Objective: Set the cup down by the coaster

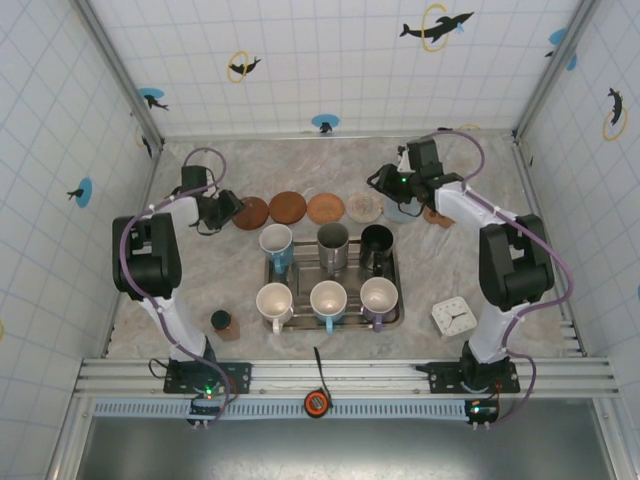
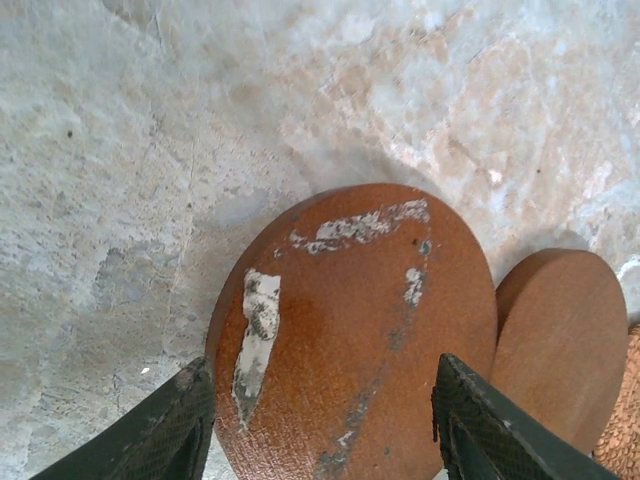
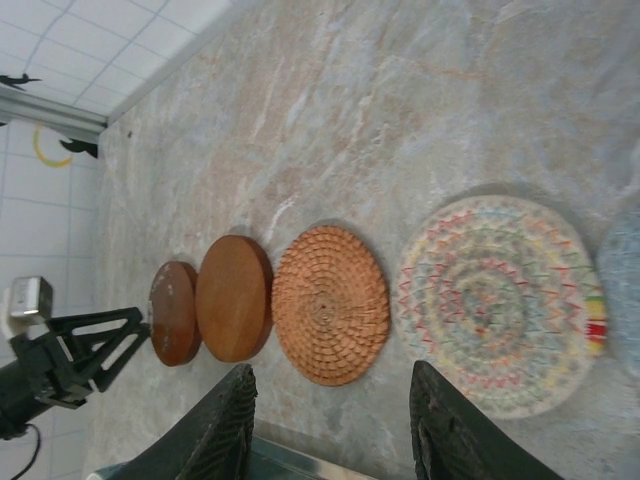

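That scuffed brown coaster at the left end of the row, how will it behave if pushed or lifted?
The scuffed coaster looks like a rigid, thick disc, so it should probably slide flat rather than bend. Lying flat on the table, it likely offers little edge to grip. Its neighbour coaster sits close, so a sideways push may nudge that too.

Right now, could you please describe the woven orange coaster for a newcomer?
Behind the metal tray runs a row of round coasters. The woven coaster is third from the left, orange, between a smooth brown disc and a multicoloured one.
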Robot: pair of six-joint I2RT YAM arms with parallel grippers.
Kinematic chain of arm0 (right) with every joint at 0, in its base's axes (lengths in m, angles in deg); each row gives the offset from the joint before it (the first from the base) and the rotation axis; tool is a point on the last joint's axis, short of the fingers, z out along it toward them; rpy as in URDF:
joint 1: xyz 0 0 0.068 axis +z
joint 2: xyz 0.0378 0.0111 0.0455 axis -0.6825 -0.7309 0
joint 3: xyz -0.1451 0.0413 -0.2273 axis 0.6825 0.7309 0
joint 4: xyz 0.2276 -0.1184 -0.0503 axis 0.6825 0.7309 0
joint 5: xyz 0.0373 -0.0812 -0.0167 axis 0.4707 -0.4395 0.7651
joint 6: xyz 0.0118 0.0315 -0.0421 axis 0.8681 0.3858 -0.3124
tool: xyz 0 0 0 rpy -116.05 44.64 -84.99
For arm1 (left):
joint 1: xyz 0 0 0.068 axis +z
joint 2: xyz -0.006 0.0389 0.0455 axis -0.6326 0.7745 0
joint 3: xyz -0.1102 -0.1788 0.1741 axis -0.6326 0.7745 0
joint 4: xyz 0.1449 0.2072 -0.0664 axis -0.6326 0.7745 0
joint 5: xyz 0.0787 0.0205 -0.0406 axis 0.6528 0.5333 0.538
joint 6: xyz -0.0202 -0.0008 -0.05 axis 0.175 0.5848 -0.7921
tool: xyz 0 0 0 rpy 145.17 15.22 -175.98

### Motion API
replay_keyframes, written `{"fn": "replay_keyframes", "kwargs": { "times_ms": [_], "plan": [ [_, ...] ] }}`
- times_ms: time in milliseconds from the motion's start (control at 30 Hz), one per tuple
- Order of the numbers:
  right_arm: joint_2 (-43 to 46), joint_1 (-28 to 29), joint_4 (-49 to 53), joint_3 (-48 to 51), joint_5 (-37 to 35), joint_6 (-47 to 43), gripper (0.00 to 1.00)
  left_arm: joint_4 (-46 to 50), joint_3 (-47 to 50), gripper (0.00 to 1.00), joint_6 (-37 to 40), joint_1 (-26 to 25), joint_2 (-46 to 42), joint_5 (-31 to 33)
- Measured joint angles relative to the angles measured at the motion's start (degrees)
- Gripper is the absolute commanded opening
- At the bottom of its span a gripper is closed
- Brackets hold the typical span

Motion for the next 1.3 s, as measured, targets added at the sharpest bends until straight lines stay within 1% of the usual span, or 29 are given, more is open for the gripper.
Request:
{"fn": "replay_keyframes", "kwargs": {
  "times_ms": [67,167,267,333,400,433,533,767,1033,1300],
  "plan": [
    [0.59,-1.55,2.08,-0.09,-0.33,-1.11,0.45,0.39,-0.39,0.59,0.04,0.00,-0.68,0.07],
    [2.67,-4.83,5.88,-0.09,-1.07,-3.50,0.50,1.38,-0.39,0.59,0.04,0.00,-3.13,0.07],
    [4.92,-9.42,9.09,-0.09,-1.42,-6.19,0.51,2.12,-0.39,0.59,0.07,0.00,-6.32,0.28],
    [5.97,-13.51,11.23,-0.09,-1.60,-7.80,0.51,2.47,-0.39,0.60,0.33,0.00,-8.79,0.46],
    [6.45,-16.92,12.76,0.02,-2.25,-9.01,0.54,2.84,-0.44,0.60,0.68,0.00,-10.88,0.70],
    [6.71,-18.58,13.14,0.37,-2.82,-9.53,0.57,3.17,-0.46,0.60,0.90,0.00,-11.98,0.90],
    [7.61,-21.84,14.38,2.43,-4.46,-11.30,0.59,3.89,-0.87,0.60,0.96,0.00,-14.36,1.09],
    [6.69,-25.07,16.83,2.86,-6.38,-14.03,0.60,4.70,-0.90,0.60,0.98,0.00,-17.94,1.11],
    [-3.65,-25.49,18.53,0.20,-7.78,-15.21,0.60,5.62,-0.87,0.60,1.09,0.00,-18.08,1.11],
    [-7.69,-25.49,18.27,-1.25,-8.07,-15.23,0.60,6.19,-0.87,0.60,1.99,0.00,-18.08,1.11]
  ]
}}
